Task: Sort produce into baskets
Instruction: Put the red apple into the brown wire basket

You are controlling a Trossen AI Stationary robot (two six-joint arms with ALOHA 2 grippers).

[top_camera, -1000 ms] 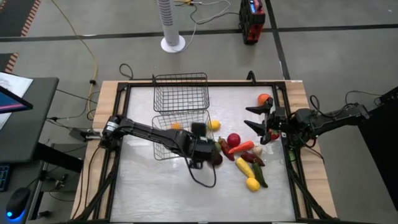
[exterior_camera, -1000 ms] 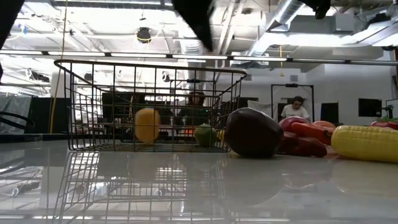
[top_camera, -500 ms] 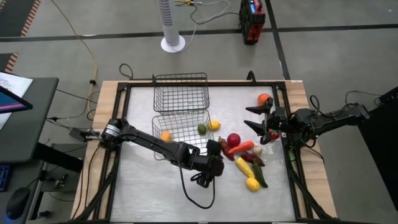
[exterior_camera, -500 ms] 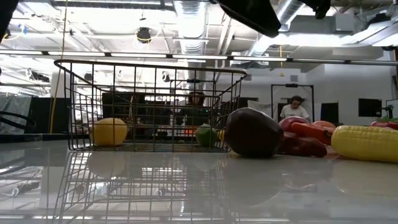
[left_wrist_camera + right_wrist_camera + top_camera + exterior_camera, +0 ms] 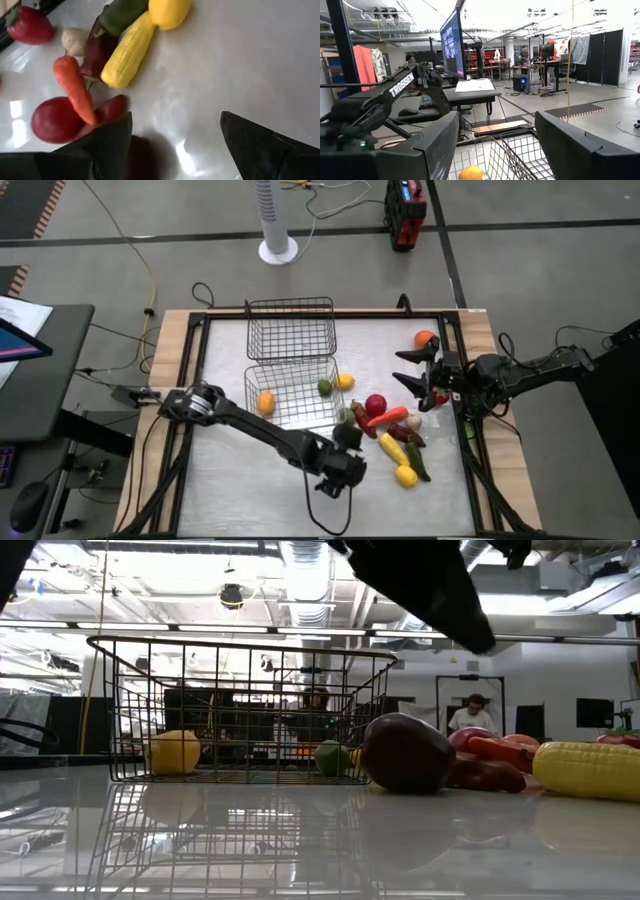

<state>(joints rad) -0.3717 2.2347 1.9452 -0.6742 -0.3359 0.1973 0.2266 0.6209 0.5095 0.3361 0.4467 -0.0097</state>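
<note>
Left gripper [image 5: 335, 480], fingers apart and empty, now farther from near basket [image 5: 292, 395]; lemon [image 5: 266, 402] settled inside.

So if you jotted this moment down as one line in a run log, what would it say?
left gripper: open, empty, above table near produce pile | right gripper: open, waiting at right edge | near basket: lemon, lime inside

the high view looked straight down on the whole table [image 5: 240, 480] from well above. the low view sat at table-top height, looking level across it at the near basket [image 5: 240, 710] and into the room. the left wrist view looked steeply down, close over the corn [image 5: 127, 50] and carrot [image 5: 75, 87]. the right wrist view faced level across the table, sharing that basket [image 5: 515, 150] with the low view.
</note>
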